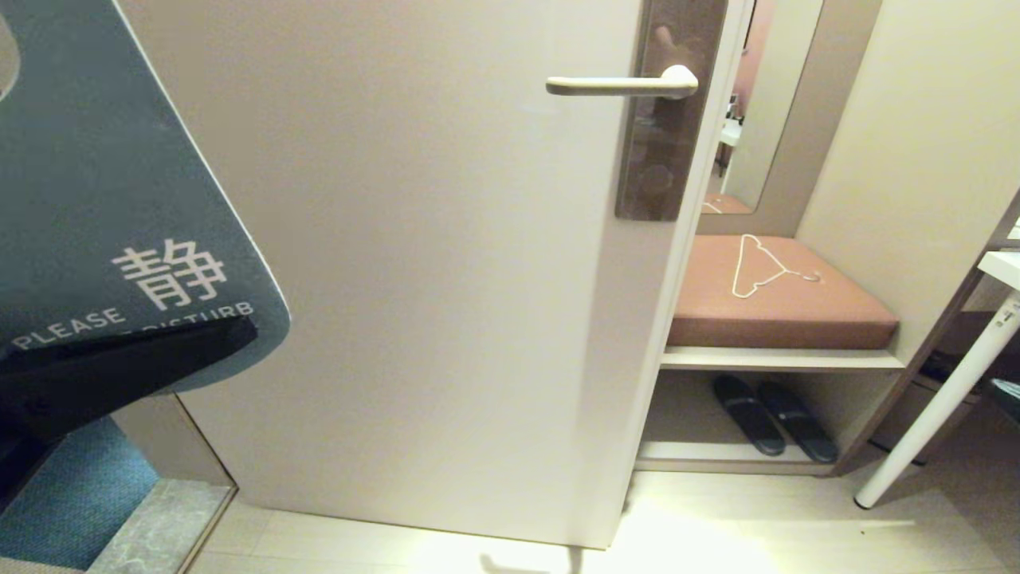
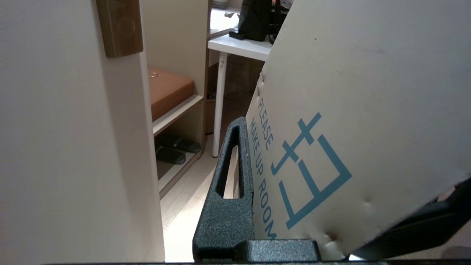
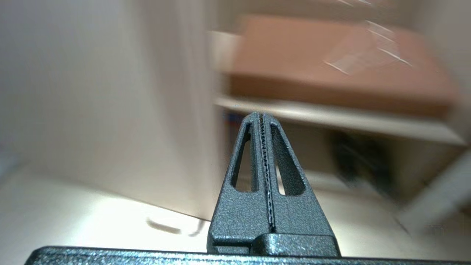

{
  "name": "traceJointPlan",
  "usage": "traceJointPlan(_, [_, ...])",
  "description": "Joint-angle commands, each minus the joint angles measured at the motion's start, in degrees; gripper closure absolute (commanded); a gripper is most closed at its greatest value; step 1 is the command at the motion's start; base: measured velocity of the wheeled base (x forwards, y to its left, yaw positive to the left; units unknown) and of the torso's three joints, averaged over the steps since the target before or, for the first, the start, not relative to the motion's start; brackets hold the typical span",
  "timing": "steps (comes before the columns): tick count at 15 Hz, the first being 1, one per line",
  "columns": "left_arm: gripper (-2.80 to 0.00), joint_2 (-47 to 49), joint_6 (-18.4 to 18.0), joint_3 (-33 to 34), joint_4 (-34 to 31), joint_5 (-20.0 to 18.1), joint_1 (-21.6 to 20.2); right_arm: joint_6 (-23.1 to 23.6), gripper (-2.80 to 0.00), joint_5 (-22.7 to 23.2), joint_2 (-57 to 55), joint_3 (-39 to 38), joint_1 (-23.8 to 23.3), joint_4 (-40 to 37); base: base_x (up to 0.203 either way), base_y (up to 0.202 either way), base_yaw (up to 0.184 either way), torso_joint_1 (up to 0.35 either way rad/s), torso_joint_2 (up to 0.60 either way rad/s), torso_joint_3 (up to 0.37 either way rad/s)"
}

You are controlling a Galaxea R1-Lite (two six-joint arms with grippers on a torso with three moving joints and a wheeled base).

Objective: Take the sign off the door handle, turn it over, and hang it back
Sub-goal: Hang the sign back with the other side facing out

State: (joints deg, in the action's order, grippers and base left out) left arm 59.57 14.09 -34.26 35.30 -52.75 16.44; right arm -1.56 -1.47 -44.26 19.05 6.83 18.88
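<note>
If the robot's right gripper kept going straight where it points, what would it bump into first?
Probably the door's outer edge, or it slips just past it toward the shelf under the brown cushion. The right gripper, shut and holding nothing, points about there; depth is hard to judge.
</note>
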Motion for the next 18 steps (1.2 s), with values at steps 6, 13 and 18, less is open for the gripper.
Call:
traceJointPlan(6, [0.0, -5.8, 0.0, 4.0, -0.5, 0.9, -1.8, 0.3, 0.0, 5.0, 25.4, -15.5, -11.0, -7.1, 0.0, 0.0, 0.0, 0.0, 0.0, 0.0])
traceJointPlan(13, [0.0, -10.2, -1.8, 5.4, -6.6, 6.2, -1.8, -0.1, 0.0, 3.6, 32.4, -16.8, -8.2, -20.2, 0.0, 0.0, 0.0, 0.0, 0.0, 0.0])
traceJointPlan(18, [0.0, -9.8, -5.3, 7.4, -6.6, 16.3, -1.8, 0.2, 0.0, 0.6, 40.2, -17.3, -7.4, -22.9, 0.0, 0.0, 0.0, 0.0, 0.0, 0.0])
